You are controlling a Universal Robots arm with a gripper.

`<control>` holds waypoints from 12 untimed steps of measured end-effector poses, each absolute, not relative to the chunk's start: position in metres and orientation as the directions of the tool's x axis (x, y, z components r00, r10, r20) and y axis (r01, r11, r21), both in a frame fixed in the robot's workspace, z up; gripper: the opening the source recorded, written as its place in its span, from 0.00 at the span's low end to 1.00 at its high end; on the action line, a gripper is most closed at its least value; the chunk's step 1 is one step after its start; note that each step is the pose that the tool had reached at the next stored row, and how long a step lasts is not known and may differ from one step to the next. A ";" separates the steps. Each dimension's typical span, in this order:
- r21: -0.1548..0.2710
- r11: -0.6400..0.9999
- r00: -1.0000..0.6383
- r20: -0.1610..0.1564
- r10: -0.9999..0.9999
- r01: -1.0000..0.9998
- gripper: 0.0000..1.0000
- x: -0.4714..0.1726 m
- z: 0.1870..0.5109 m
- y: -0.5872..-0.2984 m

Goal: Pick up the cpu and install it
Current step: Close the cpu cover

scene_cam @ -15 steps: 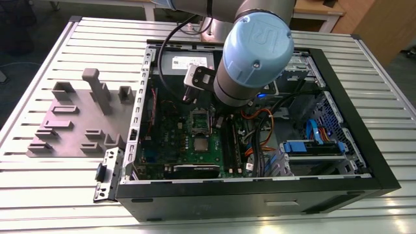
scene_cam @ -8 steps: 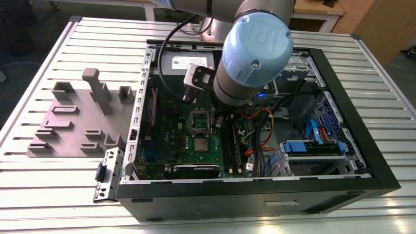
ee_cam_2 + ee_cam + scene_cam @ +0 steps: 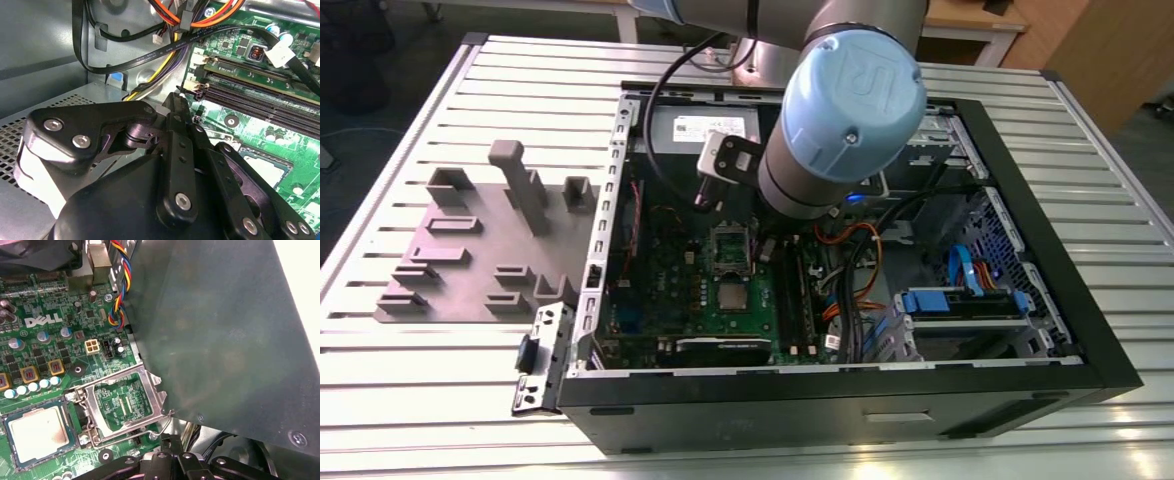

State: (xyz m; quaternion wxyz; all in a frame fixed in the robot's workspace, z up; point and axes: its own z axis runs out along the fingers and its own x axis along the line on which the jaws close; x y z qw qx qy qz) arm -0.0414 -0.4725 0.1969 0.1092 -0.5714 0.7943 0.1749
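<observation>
Exterior view, from its left: slatted table (image 3: 440, 400) with a grey fixture plate (image 3: 467, 250) lying flat, then an open black computer case (image 3: 854, 405) beside it. Inside the case is the green board (image 3: 720, 335). The cpu (image 3: 734, 296) lies flat in its socket on the board, silvery top up. The socket frame (image 3: 728, 245) just beside it is swung open. The arm (image 3: 841, 110) hangs over the middle of the case, its blue-capped joint above the board. Orange cables (image 3: 847, 235) and a blue drive bracket (image 3: 961, 300) sit toward the exterior view's right. In the first wrist view the cpu (image 3: 37, 432) sits seated in the socket and the raised socket frame (image 3: 125, 405) lies between it and the black gripper body. In the second wrist view the gripper (image 3: 182, 107) hovers above the board near the memory slots (image 3: 250, 92). It is apart from the cpu and nothing shows in its grasp. The gripper is together.
</observation>
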 end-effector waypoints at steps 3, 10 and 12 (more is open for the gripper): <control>0.155 0.285 -0.324 -0.379 -0.867 -0.946 0.11 -0.041 0.196 -0.472; 0.158 0.296 -0.335 -0.389 -0.858 -0.942 0.11 -0.040 0.196 -0.472; 0.159 0.298 -0.337 -0.389 -0.858 -0.941 0.11 -0.040 0.195 -0.472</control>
